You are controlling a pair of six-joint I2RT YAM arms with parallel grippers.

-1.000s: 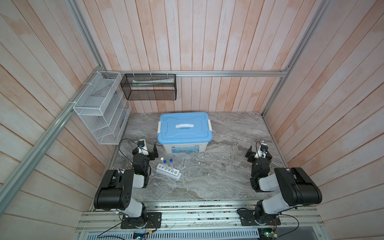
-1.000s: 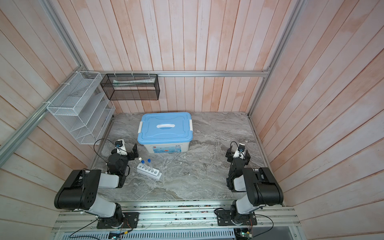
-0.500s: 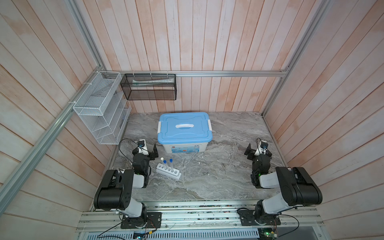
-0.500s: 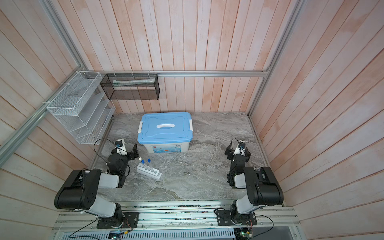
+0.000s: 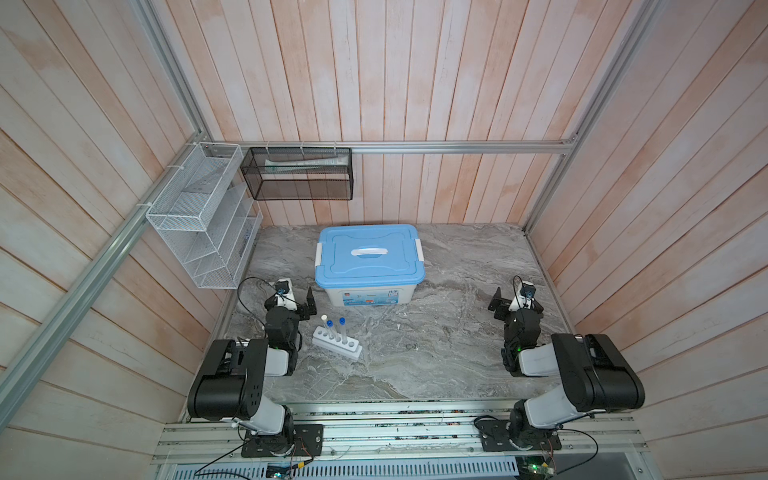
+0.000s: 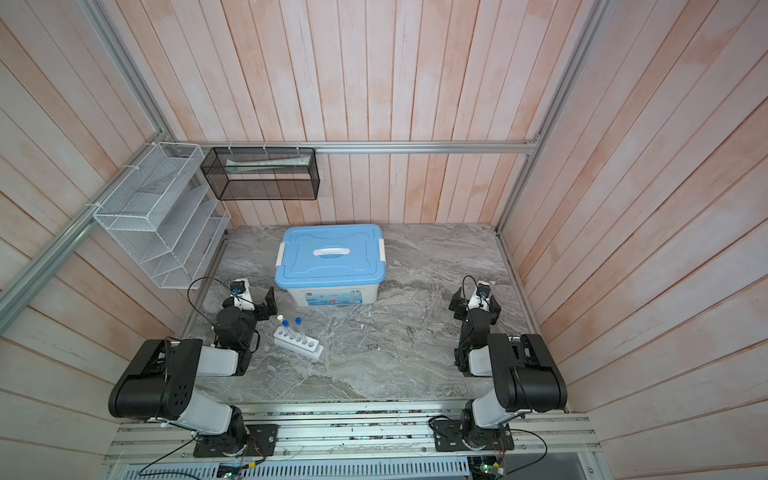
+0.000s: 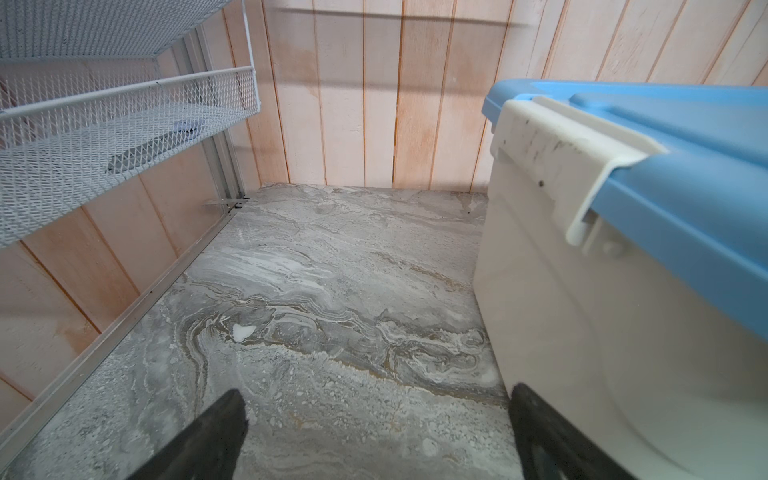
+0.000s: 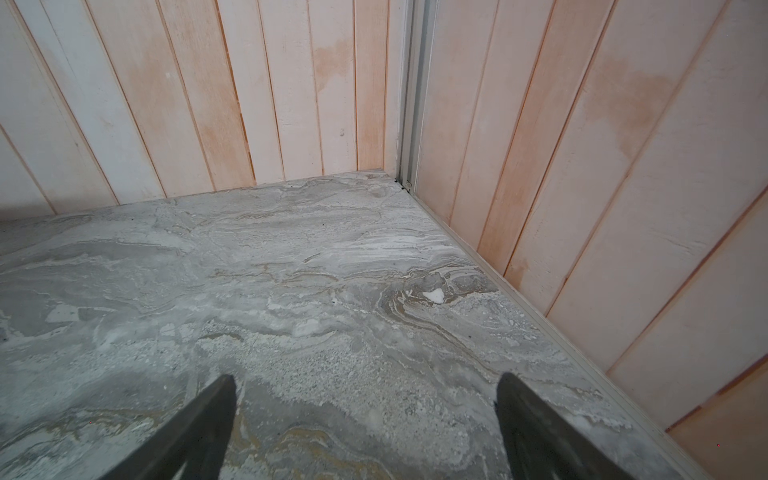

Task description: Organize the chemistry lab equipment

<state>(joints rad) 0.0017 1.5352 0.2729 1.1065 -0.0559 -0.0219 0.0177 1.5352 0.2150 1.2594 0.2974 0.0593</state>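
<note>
bin [image 5: 370,257] mid-back, rack [image 5: 351,348] left, right floor [image 5: 449,332] open

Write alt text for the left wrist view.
The left tool hangs open and empty over a grey marbled table. A white bin with a blue lid stands close beside it; a white mesh shelf hangs on the plank wall opposite.

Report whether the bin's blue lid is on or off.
On. The blue lid sits flat on the white bin; a side latch hooks over its edge.
</note>
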